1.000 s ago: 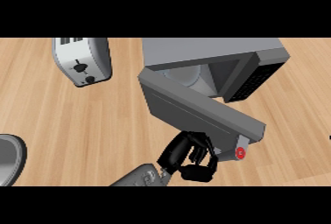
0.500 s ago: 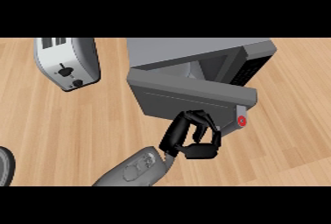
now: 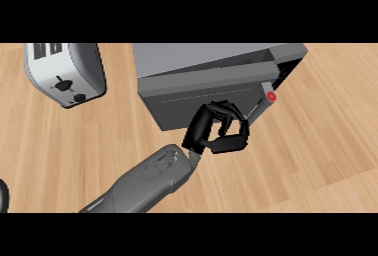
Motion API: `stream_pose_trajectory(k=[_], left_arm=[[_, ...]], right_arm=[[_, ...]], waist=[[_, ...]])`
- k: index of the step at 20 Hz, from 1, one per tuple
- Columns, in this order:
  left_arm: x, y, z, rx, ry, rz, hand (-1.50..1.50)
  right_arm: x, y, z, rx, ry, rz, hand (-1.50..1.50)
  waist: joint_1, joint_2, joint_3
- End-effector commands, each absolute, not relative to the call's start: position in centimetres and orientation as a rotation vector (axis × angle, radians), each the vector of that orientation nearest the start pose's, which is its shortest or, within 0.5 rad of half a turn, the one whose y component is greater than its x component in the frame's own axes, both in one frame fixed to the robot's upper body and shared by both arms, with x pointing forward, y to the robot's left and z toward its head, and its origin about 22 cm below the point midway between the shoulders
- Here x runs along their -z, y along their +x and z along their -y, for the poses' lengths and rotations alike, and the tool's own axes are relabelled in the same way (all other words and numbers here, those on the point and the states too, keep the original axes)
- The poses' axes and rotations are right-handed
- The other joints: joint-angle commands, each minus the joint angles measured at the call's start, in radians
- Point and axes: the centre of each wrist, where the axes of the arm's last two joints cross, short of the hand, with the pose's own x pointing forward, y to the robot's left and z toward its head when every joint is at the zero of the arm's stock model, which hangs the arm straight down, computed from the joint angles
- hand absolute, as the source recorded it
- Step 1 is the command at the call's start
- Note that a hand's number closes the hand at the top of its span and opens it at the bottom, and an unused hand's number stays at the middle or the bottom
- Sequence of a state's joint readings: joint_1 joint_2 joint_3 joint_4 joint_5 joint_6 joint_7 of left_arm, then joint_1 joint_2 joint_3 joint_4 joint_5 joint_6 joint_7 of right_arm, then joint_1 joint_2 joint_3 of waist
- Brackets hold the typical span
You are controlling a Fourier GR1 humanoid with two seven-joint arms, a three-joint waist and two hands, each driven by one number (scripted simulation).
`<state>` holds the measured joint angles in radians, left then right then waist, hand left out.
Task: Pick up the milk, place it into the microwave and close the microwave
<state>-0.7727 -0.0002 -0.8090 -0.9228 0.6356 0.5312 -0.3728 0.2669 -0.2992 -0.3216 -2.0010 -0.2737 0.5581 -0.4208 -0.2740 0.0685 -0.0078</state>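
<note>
Milk carton: not visible in this view. Nearest, one grey forearm rises from the lower edge; which arm it is cannot be told. Its black hand point(image 3: 218, 131), fingers curled and holding nothing, rests against the microwave door point(image 3: 207, 97), nearly closed. Beyond stands the microwave point(image 3: 210, 57); a toaster point(image 3: 65, 72) sits left on the wooden bench point(image 3: 66, 150).

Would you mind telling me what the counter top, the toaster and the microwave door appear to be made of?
The counter top looks like light wood planking, matt: parallel grain lines and board seams. The toaster seems brushed or painted metal, pale grey with a soft sheen, with dark knobs. The microwave door looks like flat grey metal or plastic, matt; which one, the look leaves open.
</note>
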Motion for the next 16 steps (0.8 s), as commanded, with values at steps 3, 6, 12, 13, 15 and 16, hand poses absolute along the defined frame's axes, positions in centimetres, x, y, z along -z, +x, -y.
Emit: stream_pose_trajectory(k=[3, 6, 12, 13, 15, 16], left_arm=[[-4.3, 34.2, -1.1, 0.209, -0.312, 1.787, 1.50], [-4.4, 34.9, -1.4, 0.178, -0.304, 1.812, 1.50], [-4.5, 35.0, -1.2, 0.159, -0.332, 1.824, 1.50], [-4.3, 34.9, -1.2, 0.155, -0.339, 1.826, 1.50], [-4.7, 35.2, -1.1, 0.142, -0.332, 1.841, 1.50], [-4.5, 35.0, -1.1, 0.149, -0.349, 1.831, 1.50]], right_arm=[[-10.7, 16.5, 36.1, -0.412, 0.149, 2.174, -1.50], [-11.2, 16.6, 36.2, -0.402, 0.152, 2.182, -1.50], [-12.1, 17.5, 36.9, -0.415, 0.143, 2.183, -1.50], [-12.5, 17.7, 37.0, -0.418, 0.140, 2.190, -1.50], [-12.5, 17.6, 37.5, -0.414, 0.122, 2.182, -1.50], [-12.9, 18.0, 37.5, -0.423, 0.112, 2.186, -1.50]], waist=[[-0.019, 0.013, 0.000], [-0.025, 0.013, 0.000], [-0.030, 0.022, 0.002], [-0.031, 0.020, 0.001], [-0.039, 0.018, 0.003], [-0.032, 0.022, 0.003]])
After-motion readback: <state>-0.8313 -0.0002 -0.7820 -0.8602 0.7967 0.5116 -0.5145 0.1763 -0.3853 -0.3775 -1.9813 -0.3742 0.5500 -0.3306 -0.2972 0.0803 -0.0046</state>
